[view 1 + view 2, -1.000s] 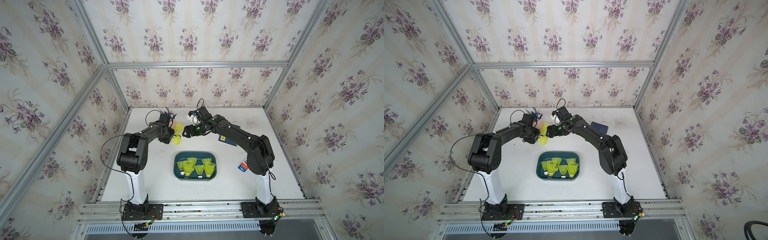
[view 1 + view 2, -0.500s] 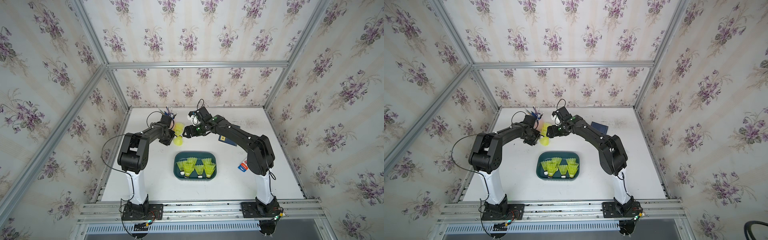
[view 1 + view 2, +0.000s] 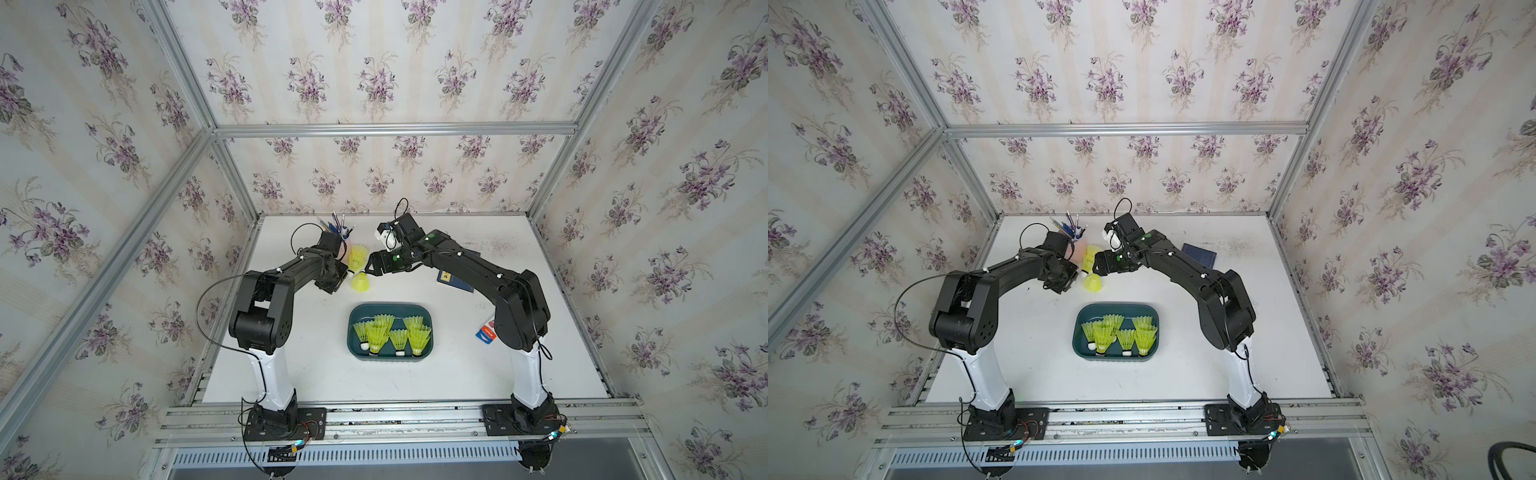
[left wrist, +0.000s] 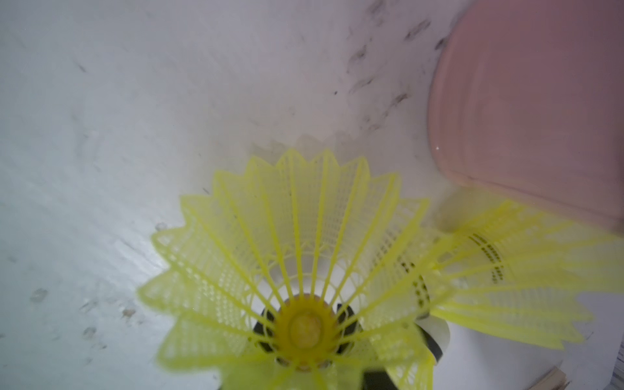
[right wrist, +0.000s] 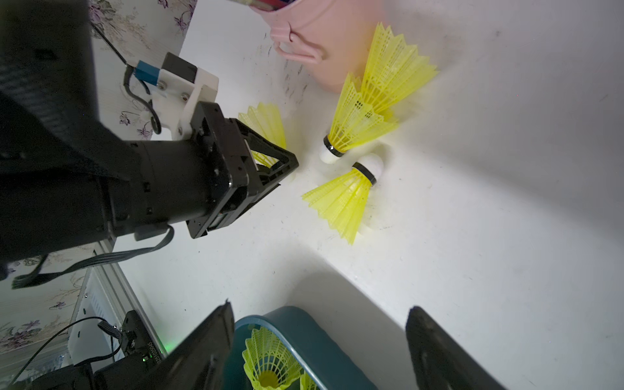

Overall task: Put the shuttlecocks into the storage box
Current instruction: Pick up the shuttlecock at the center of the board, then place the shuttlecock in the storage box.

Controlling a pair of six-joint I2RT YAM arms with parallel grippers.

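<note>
Right wrist view: right pincer (image 5: 320,307) fingers (image 5: 209,351) cut by bottom edge, only the ends seen. Storage box (image 5: 297,320) cut by same edge, most of it out of frame. Cork of shuttlecock (image 5: 265,126) hidden behind left pincer (image 5: 287,169); gripped or merely straddled, cannot tell.
Left wrist view: that shuttlecock's lower skirt blurred, cut by bottom edge. Pink cup (image 4: 526,111) blurred, cut by two edges.
In a top view: navy book (image 3: 453,282) partly under right arm.
</note>
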